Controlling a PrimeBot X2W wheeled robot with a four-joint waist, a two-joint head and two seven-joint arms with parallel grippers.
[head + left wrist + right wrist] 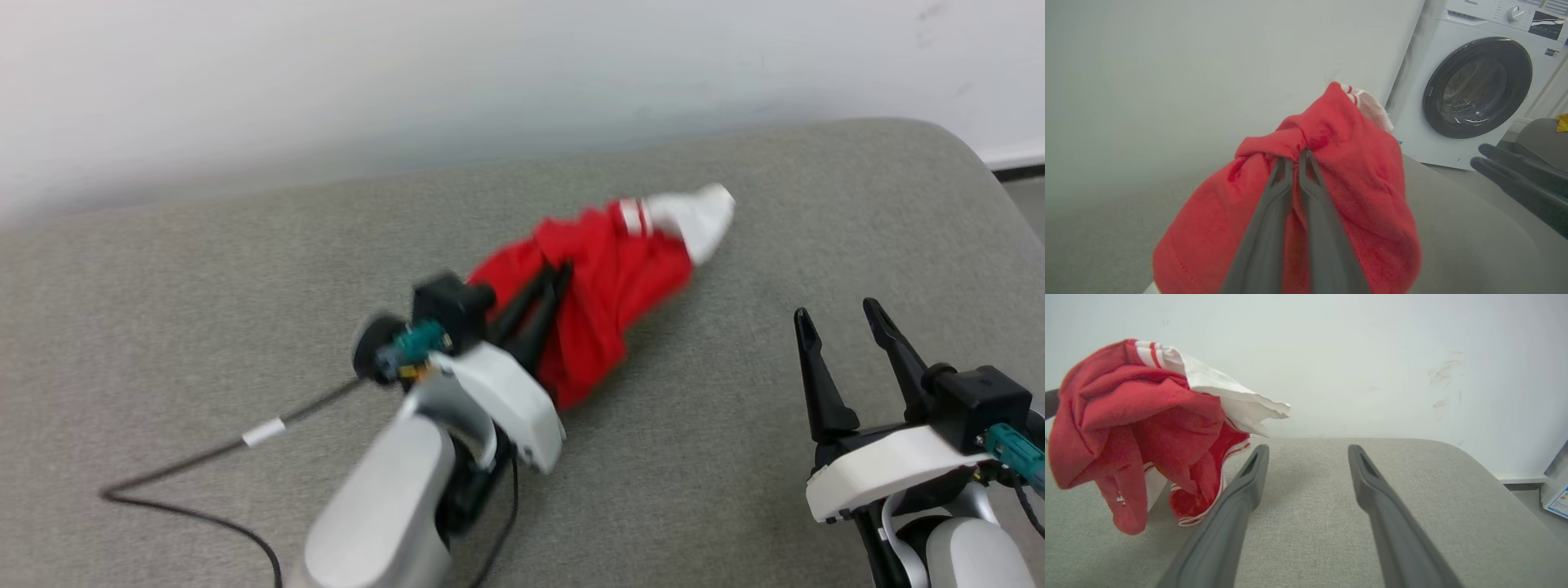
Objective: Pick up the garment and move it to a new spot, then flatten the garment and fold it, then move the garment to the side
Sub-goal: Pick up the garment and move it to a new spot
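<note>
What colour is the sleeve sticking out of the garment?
The garment has a white sleeve with red-and-white striped trim; clearest in the right wrist view.

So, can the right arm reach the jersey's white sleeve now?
Probably yes: the right gripper is open, bare cushion lies between it and the white sleeve, and the left gripper holds the garment elsewhere.

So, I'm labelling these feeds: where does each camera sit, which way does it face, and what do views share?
Head view: on the head, looking forward and down at the cushion; shows the left gripper shut on the garment and the open right gripper.
Left wrist view: on the left wrist, looking along its closed fingers into the garment; washing machine beyond.
Right wrist view: on the right wrist, looking along its spread fingers across the cushion to the wall.
Shared: all show the garment.
</note>
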